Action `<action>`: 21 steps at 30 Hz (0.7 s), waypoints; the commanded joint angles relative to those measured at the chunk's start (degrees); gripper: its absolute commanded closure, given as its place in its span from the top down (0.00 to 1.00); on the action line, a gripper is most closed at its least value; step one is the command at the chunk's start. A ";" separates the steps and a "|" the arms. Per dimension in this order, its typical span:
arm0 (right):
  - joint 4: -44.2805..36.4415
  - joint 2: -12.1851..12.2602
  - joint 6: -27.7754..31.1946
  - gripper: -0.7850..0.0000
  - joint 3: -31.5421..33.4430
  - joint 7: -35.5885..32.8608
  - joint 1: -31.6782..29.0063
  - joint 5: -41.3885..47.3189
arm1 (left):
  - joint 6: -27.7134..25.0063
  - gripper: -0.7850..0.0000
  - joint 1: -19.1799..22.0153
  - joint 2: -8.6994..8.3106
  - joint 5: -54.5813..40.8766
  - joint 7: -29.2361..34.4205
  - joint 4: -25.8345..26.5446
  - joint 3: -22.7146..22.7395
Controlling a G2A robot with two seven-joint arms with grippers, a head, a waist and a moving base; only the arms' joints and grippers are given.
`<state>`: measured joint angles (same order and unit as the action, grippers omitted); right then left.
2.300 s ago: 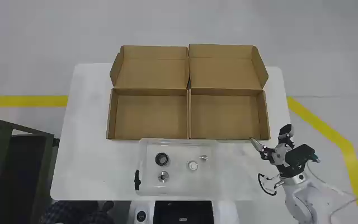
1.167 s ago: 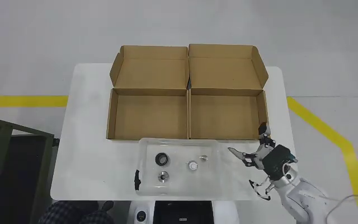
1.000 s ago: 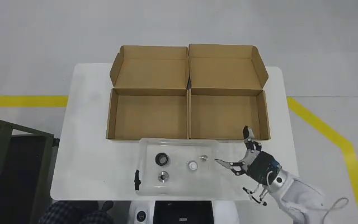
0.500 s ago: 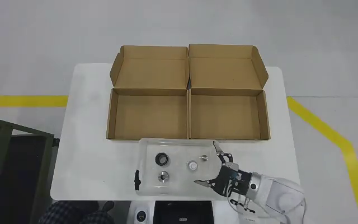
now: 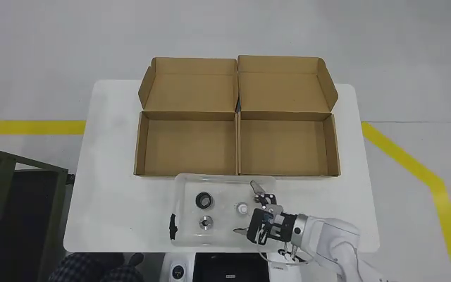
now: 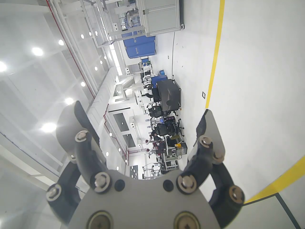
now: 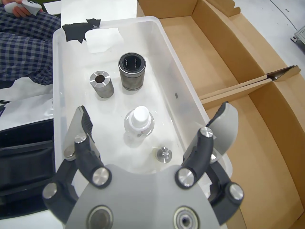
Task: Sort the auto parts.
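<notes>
A clear plastic bin (image 5: pixel 184 185) (image 7: pixel 56 77) at the table's front holds several auto parts. They are a dark linear bearing (image 5: pixel 204 200) (image 7: pixel 131 71), a grey metal cylinder (image 5: pixel 205 223) (image 7: pixel 101 84), a small white-capped bottle (image 5: pixel 242 209) (image 7: pixel 139 123) and a small metal fitting (image 5: pixel 256 199) (image 7: pixel 163 153). My right gripper (image 5: pixel 251 209) (image 7: pixel 155 111) is open over the bin's right end, straddling the bottle and the fitting. My left gripper (image 6: pixel 143 117) is open with nothing between its fingers, aimed at the room.
Two open cardboard boxes, left (image 5: pixel 187 146) and right (image 5: pixel 285 146), stand side by side just behind the bin, lids folded back. Black tape (image 7: pixel 79 30) marks the bin's left end. White tabletop lies bare to either side.
My right arm has swung in from the table's right edge leftward, and its open gripper now hangs over the bin's right end. The parts have not moved.
</notes>
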<state>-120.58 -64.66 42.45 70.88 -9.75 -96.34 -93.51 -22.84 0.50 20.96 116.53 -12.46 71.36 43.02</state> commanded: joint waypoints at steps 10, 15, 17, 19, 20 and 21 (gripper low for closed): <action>2.05 0.24 -0.17 0.87 -1.69 -2.46 1.79 0.17 | 0.00 1.00 0.00 0.00 0.00 0.00 0.00 0.00; 2.55 0.42 0.17 0.77 -2.31 -3.54 2.12 -0.32 | 0.00 1.00 0.00 0.00 0.00 0.00 0.00 0.00; 2.75 0.49 0.34 0.68 -2.66 -3.84 2.27 -0.50 | 0.00 1.00 0.00 0.00 0.00 0.00 0.00 0.00; 2.96 0.55 0.30 0.62 -2.97 -4.08 2.40 -0.71 | 0.00 1.00 0.00 0.00 0.00 0.00 0.00 0.00; 3.06 0.57 0.26 0.53 -3.11 -4.21 2.46 -0.79 | 0.00 1.00 0.00 0.00 0.00 0.00 0.00 0.00; 3.12 0.60 0.23 0.48 -3.22 -4.23 2.54 -0.81 | 0.00 1.00 0.00 0.00 0.00 0.00 0.00 0.00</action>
<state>-117.53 -64.09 42.74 67.78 -13.93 -93.88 -94.29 -22.84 0.50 20.96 116.53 -12.46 71.36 43.02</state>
